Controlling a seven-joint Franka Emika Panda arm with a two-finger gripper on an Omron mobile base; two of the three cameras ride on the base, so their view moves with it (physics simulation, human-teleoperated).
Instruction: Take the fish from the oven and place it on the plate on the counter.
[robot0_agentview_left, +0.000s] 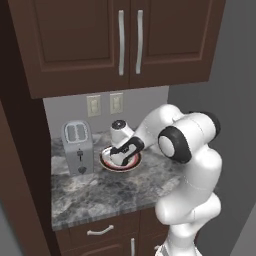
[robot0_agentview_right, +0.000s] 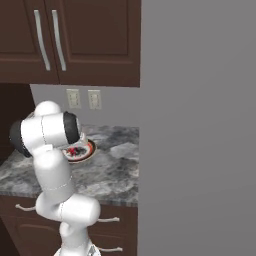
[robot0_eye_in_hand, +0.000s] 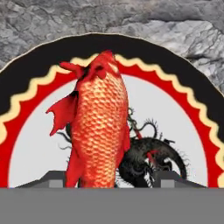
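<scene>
The red-orange fish (robot0_eye_in_hand: 98, 127) lies on the round plate (robot0_eye_in_hand: 39, 94), across its pale centre and a dark dragon figure. My gripper (robot0_eye_in_hand: 111, 181) hangs just above it, open, with its two dark fingertips (robot0_eye_in_hand: 54, 178) either side of the fish's tail end and a gap on the right. In the left base view the gripper (robot0_agentview_left: 119, 156) points down over the plate (robot0_agentview_left: 132, 166) on the grey granite counter (robot0_agentview_left: 100, 195). From the right base view the plate (robot0_agentview_right: 89, 152) and a bit of the fish (robot0_agentview_right: 75, 150) peek out beside the arm. The oven is out of view.
A silver toaster (robot0_agentview_left: 77, 147) stands just left of the plate. Two wall outlets (robot0_agentview_left: 93, 105) sit behind it, under dark brown upper cabinets (robot0_agentview_left: 120, 45). A grey wall (robot0_agentview_right: 200, 125) bounds the counter on the right. Drawers with silver handles (robot0_agentview_left: 100, 231) run below.
</scene>
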